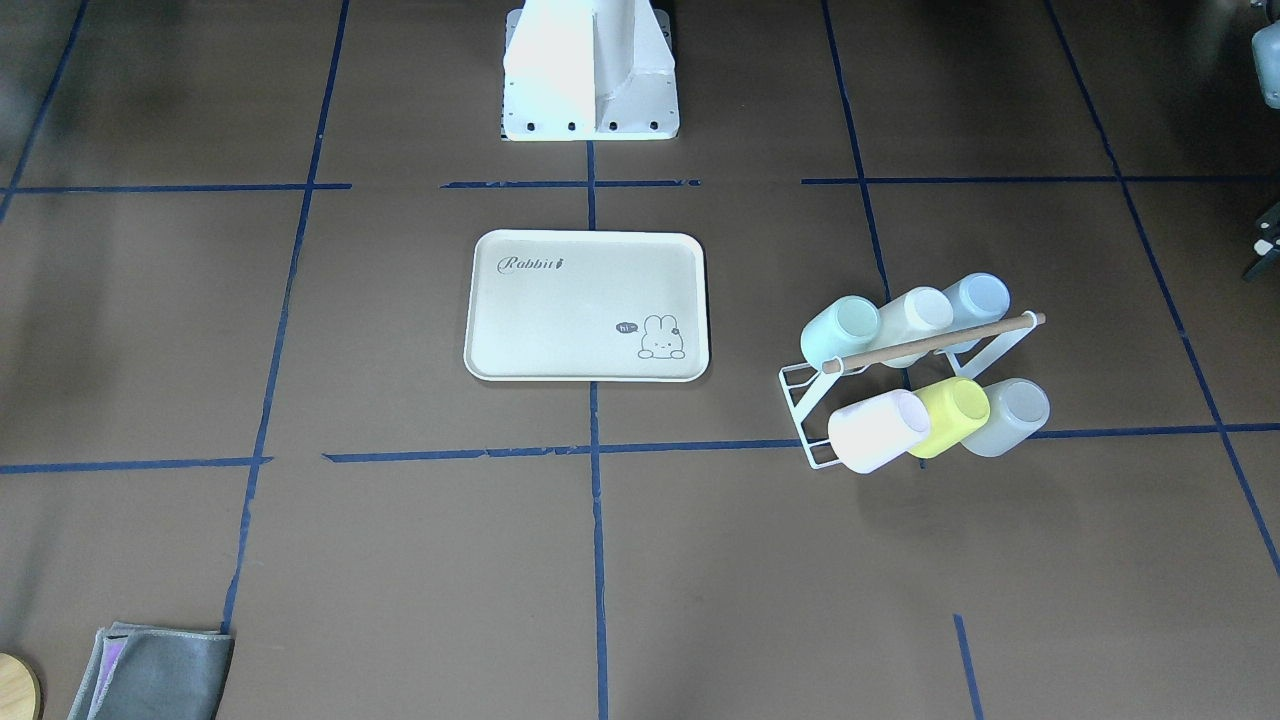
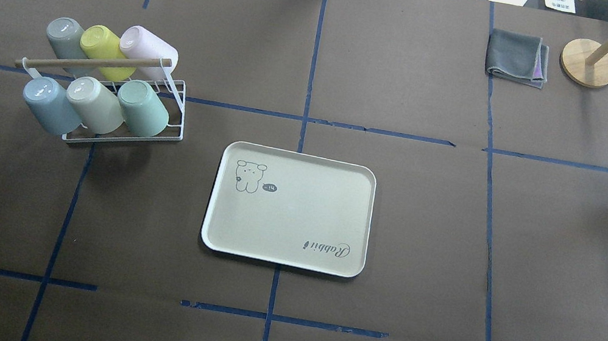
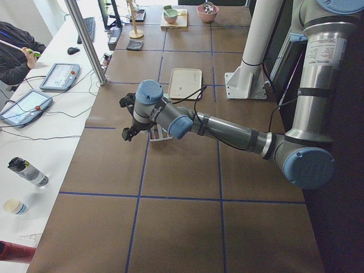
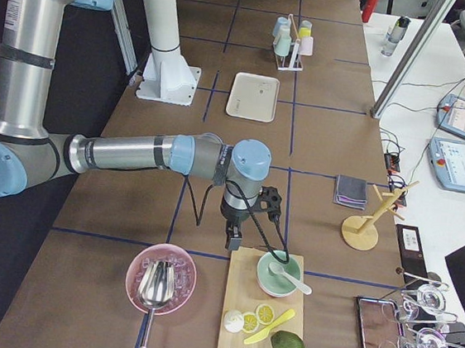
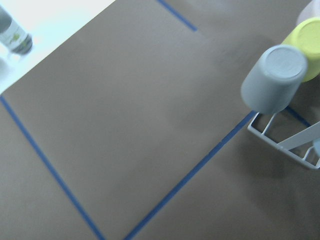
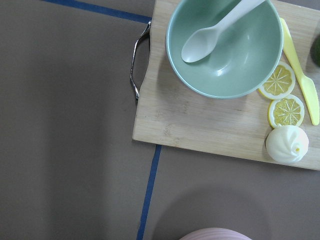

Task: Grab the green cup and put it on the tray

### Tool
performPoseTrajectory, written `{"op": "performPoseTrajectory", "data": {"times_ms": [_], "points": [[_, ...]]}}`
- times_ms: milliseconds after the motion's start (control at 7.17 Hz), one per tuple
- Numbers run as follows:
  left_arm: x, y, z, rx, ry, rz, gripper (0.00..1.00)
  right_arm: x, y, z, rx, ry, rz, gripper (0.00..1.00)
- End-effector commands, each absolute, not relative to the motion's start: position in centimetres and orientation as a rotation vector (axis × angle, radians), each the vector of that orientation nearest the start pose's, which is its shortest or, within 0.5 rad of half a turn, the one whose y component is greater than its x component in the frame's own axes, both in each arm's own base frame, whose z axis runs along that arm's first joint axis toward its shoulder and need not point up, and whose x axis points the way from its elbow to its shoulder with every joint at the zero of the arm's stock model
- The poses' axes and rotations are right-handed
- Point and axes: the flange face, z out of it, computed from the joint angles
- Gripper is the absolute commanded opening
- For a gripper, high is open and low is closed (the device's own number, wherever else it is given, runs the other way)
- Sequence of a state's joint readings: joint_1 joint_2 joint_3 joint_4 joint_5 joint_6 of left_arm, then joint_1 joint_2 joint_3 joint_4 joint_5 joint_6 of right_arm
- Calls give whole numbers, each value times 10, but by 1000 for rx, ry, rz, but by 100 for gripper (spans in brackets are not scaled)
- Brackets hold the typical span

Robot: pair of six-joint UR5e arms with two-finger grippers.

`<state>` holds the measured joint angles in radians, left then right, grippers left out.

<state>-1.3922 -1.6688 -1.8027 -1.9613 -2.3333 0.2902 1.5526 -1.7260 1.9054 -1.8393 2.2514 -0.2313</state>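
Green cup (image 2: 143, 106) sits tilted, base up, on white wire rack (image 2: 121, 135), in the end slot of the row nearer robot, beside cream cup (image 2: 94, 103). Overhead view: rack approx 10 o'clock from tray (image 2: 301, 225), well apart. Tray lies flat on worktop (image 2: 426, 215). Left fingers (image 3: 127, 134) hang near rack; they are open. Right fingers (image 4: 232, 242) at wooden board (image 4: 243, 308) edge; likewise open.
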Motion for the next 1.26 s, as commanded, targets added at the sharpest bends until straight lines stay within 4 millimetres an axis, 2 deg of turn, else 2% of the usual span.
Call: {"op": "performPoseTrajectory", "data": {"times_ms": [0, 140, 279, 419, 558, 698, 837, 977, 1116], "points": [[96, -540, 393, 846, 544, 899, 100, 63, -415, 598, -12, -687, -207, 100], [136, -541, 367, 808, 562, 983, 100, 63, -415, 598, -12, -687, -207, 100], [145, -551, 327, 783, 494, 1079, 100, 63, -415, 598, -12, -687, -207, 100], [166, -553, 281, 716, 387, 1153, 100, 63, -415, 598, -12, -687, -207, 100], [198, -543, 241, 666, 285, 1198, 100, 63, -415, 598, -12, -687, -207, 100], [243, -510, 227, 666, 131, 1274, 100, 64, -415, 598, -13, -687, -205, 100], [295, -477, 223, 633, -68, 1359, 100, 63, -415, 598, -14, -687, -207, 100], [321, -459, 213, 594, -184, 1432, 100, 63, -415, 598, -14, -687, -207, 100], [337, -449, 201, 566, -276, 1551, 100, 63, -415, 598, -14, -687, -207, 100]]}}
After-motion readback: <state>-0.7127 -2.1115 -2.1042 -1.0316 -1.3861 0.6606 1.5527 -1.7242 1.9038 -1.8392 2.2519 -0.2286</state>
